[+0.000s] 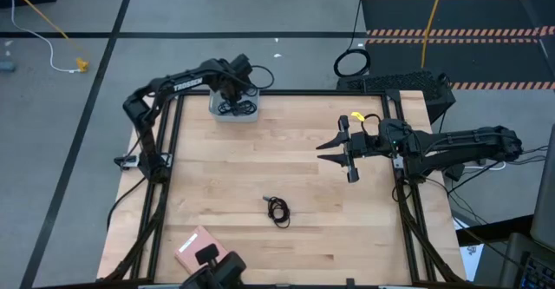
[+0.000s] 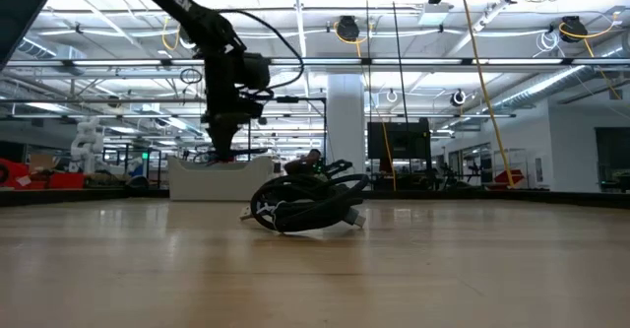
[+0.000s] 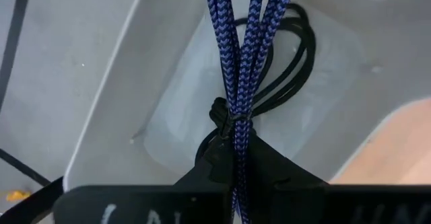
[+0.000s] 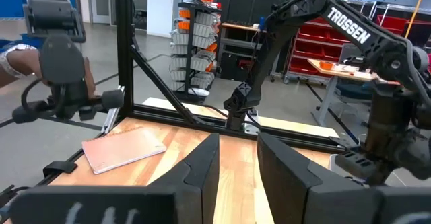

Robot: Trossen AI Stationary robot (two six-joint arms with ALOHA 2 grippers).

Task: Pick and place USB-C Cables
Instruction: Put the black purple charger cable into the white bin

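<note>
A white bin (image 1: 232, 108) stands at the table's far left and holds a coiled black cable (image 3: 296, 56). My left gripper (image 1: 232, 92) hovers right over this bin, shut on the purple-blue braided cable (image 3: 246, 42). Another black cable (image 1: 277, 209) lies coiled on the wood near the table's middle; in the low view this black cable (image 2: 305, 205) sits in front of the bin (image 2: 212, 178). My right gripper (image 1: 323, 151) waits open above the table's right half, touching nothing. My left gripper (image 3: 236, 143) pinches the bundled strands of the purple-blue cable just beside its black tie (image 3: 219, 113), between the two fingers. The fingers come from above, pointing down. The cable hangs below them over the bin, lifted clear; its lower end runs out of the wrist view.
A pink rectangular pad (image 1: 195, 247) lies at the table's near left corner, beside a black camera mount (image 1: 212, 259). The pad (image 4: 124, 148) also shows in the right wrist view. A black frame rims the table. Bare wood lies between the bin and the loose cable.
</note>
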